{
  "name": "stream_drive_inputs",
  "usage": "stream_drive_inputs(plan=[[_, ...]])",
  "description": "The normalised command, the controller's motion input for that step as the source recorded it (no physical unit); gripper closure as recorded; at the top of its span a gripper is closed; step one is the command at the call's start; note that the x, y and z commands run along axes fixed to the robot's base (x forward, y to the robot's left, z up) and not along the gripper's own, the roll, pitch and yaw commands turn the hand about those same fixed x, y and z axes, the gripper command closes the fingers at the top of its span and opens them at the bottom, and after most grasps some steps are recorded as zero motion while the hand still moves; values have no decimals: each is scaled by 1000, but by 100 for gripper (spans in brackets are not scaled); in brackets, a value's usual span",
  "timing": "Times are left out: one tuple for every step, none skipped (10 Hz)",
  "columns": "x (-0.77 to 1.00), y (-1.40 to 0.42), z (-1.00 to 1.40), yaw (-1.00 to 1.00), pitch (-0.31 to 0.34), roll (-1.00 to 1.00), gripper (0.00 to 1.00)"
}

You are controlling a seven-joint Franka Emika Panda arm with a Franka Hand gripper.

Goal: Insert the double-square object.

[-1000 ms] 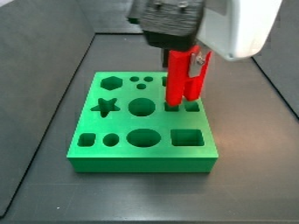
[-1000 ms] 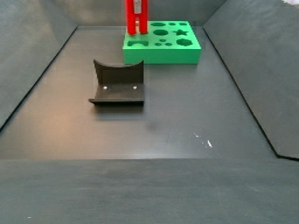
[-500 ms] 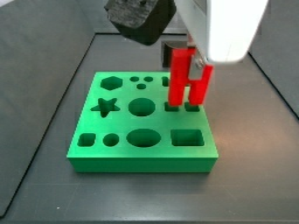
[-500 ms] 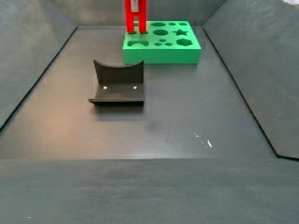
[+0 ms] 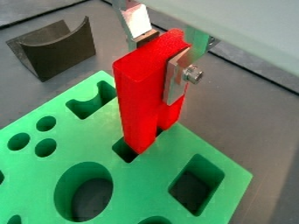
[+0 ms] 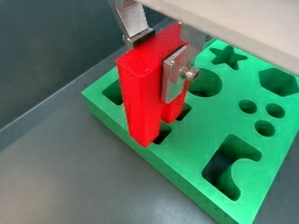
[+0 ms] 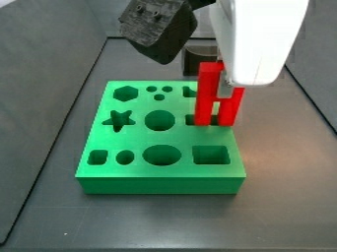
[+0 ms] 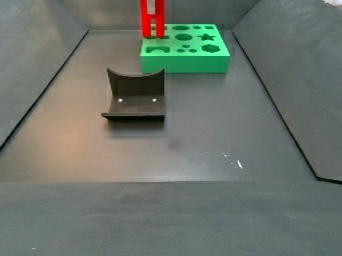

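The double-square object (image 5: 142, 101) is a tall red peg of two joined square bars. My gripper (image 5: 158, 52) is shut on it near its top, one silver finger on each side, as both wrist views show (image 6: 156, 52). The peg stands upright with its lower end just above the pair of square holes in the green holed block (image 6: 251, 175), midway along one edge of the block. In a side view the peg (image 7: 216, 96) stands at the block's (image 7: 158, 172) right side, with the gripper (image 7: 219, 71) mostly hidden behind the white arm. It also shows at the far end in a side view (image 8: 155, 18).
The dark fixture (image 8: 134, 97) with a curved notch stands on the grey floor, well apart from the green block (image 8: 187, 52); it also shows in a wrist view (image 5: 52, 48). The block has star, hexagon, round and square holes. Dark walls bound the floor.
In a side view the peg and gripper have shifted slightly to the right and down over the pair of square holes at the block's right side. The block and fixture have not moved.
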Motion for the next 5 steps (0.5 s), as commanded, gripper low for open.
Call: stream_drive_inputs(plan=[[-257,14,-29,271,-23,-20,100],[-149,34,-23,409,-26,0,100],[-154,77,-20,420,-19,0,100],[-29,0,0,271,0,0,100],[0,0,0,0,0,43,100]])
